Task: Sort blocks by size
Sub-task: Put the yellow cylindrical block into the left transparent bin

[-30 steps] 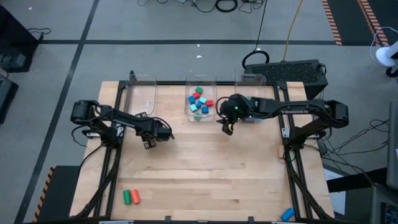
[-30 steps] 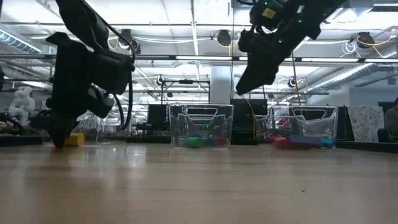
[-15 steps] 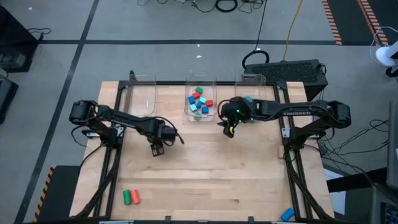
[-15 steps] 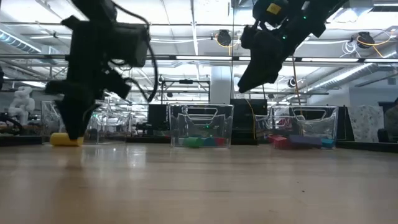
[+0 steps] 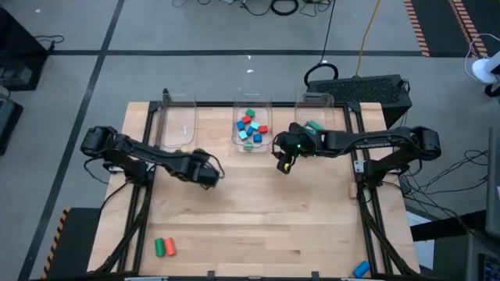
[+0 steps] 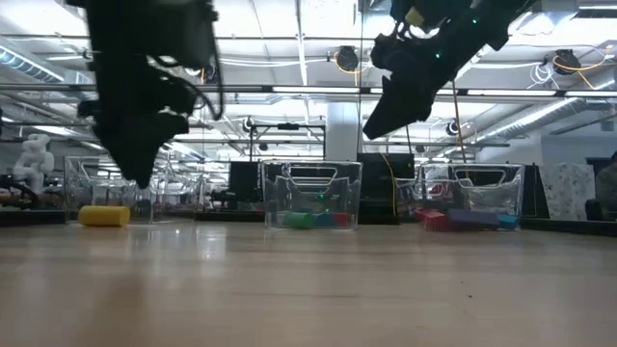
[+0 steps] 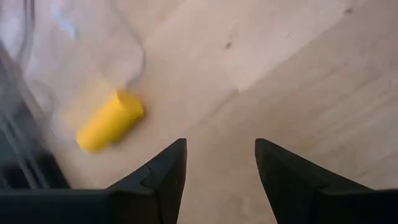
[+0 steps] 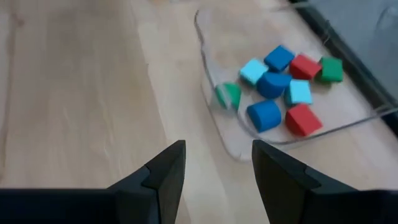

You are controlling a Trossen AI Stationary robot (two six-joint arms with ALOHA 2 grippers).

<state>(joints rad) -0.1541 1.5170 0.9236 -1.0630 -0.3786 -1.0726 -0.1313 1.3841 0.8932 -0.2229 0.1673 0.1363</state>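
Since a second ago my left gripper (image 5: 209,173) has swung out from beside the left bin (image 5: 178,125) toward the middle of the table (image 5: 258,211) and lifted; it no longer stands over the yellow cylinder (image 6: 103,216), which now lies alone on the wood in front of that bin. My right gripper (image 5: 284,162) has barely shifted and hangs just off the near right corner of the middle bin (image 5: 251,129).

Both grippers are empty, fingers spread with bare wood showing in the gap. From my left wrist the yellow cylinder (image 7: 109,120) lies on its side ahead of my fingers (image 7: 163,173), near the clear wall. From my right wrist I look past my fingers (image 8: 165,171) into the middle bin (image 8: 214,118), where small blocks (image 8: 283,87) in blue, cyan, red and green sit together. The right bin (image 6: 469,198) holds red and purple-looking pieces; I cannot tell their shapes.

I judge I am between picks: most blocks are binned, and loose ones remain. A green and red pair (image 5: 163,247) lies at the near left edge, a blue block (image 5: 360,268) at the near right edge. My next move calls for choosing one of these, bringing the nearer arm down over it with fingers straddling its short side, closing, and carrying it to the bin that matches its size.

I can read no brand, label or writing anywhere.
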